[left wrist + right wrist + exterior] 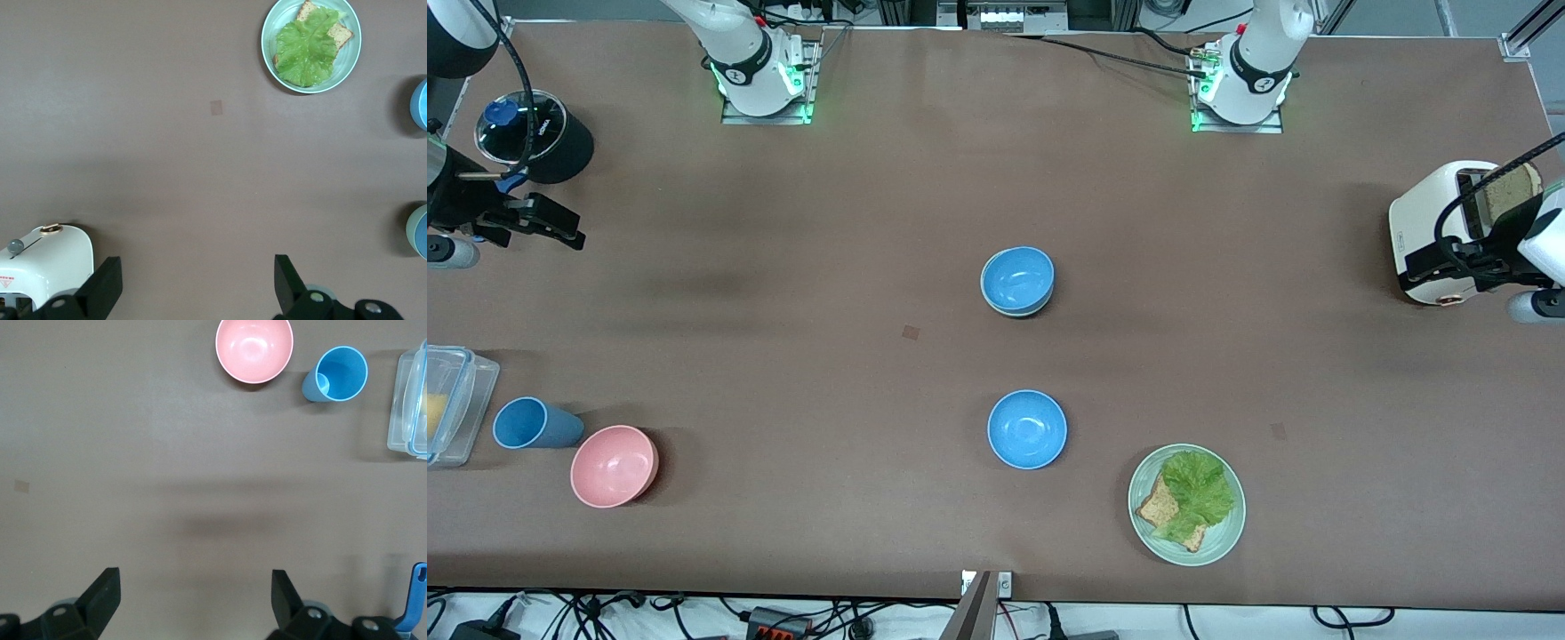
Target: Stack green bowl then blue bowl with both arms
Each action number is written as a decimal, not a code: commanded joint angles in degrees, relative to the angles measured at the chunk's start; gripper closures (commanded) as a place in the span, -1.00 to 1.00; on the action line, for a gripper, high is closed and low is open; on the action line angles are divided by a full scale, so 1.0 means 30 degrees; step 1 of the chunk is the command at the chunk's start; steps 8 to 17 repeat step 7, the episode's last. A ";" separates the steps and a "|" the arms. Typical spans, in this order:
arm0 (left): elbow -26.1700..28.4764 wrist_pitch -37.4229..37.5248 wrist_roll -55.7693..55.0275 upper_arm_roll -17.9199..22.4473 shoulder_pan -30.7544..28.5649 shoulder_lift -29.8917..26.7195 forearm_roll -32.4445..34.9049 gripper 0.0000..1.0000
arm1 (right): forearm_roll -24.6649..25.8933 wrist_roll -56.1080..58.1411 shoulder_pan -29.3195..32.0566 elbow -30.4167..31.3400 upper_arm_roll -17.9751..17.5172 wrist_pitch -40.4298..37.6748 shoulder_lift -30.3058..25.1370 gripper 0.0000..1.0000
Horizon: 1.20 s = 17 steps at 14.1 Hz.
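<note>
A blue bowl (1017,281) is seen nested in the green bowl (1014,309) at mid-table – both grippers, left (193,283) and right (193,600), are held open and empty at the table's ends.

Light even, from overhead, fairly bright. My table (800,293) matte brown, no glare, only faint darker smears. Shadows soft and short under blue bowl (1027,429) and pink bowl (614,466). Small gloss highlights inside both. Green glow at my bases. All three views sharp; my wrist views show broad soft shadow band across tabletop.
</note>
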<state>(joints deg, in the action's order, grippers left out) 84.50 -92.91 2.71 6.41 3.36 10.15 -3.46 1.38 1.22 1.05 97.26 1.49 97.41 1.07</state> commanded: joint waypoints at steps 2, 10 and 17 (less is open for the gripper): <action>0.0338 0.0122 0.0065 -0.0350 -0.0389 -0.0308 -0.0340 -1.00 | -0.0079 0.0208 0.0030 -0.0135 0.0001 -0.0009 -0.0093 -1.00; 0.0338 0.0122 0.0007 -0.0350 -0.0359 -0.0279 -0.0340 -1.00 | -0.0079 0.0179 0.0030 -0.0135 0.0001 -0.0009 -0.0093 -1.00; 0.0338 0.0122 0.0007 -0.0350 -0.0359 -0.0279 -0.0340 -1.00 | -0.0079 0.0179 0.0030 -0.0135 0.0001 -0.0009 -0.0093 -1.00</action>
